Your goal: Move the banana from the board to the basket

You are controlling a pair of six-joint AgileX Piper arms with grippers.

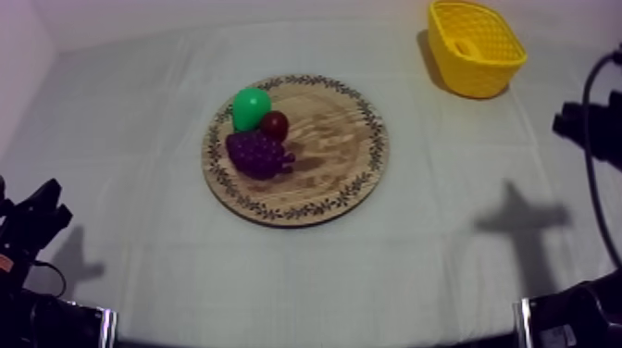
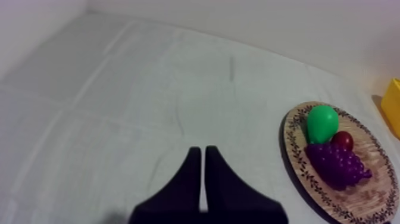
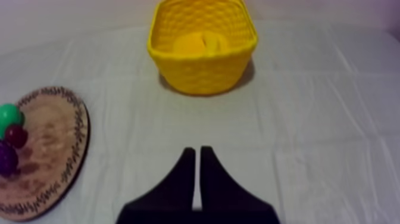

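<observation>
The banana (image 3: 199,44) lies inside the yellow basket (image 3: 202,77), which stands at the table's far right (image 1: 477,69). On the round wooden board (image 1: 333,139) at the centre sit a green pear (image 1: 250,106), a small red fruit (image 1: 274,124) and a bunch of purple grapes (image 1: 257,153). My right gripper (image 3: 197,149) is shut on nothing, a short way in front of the basket and above the cloth. My left gripper (image 2: 202,149) is shut on nothing too, low at the left (image 1: 42,217), well away from the board (image 2: 369,149).
The right arm (image 1: 578,120) hangs at the right edge and casts a shadow (image 1: 518,222) on the cloth. Bare cloth lies all round the board. A wall rises behind the table and at its left.
</observation>
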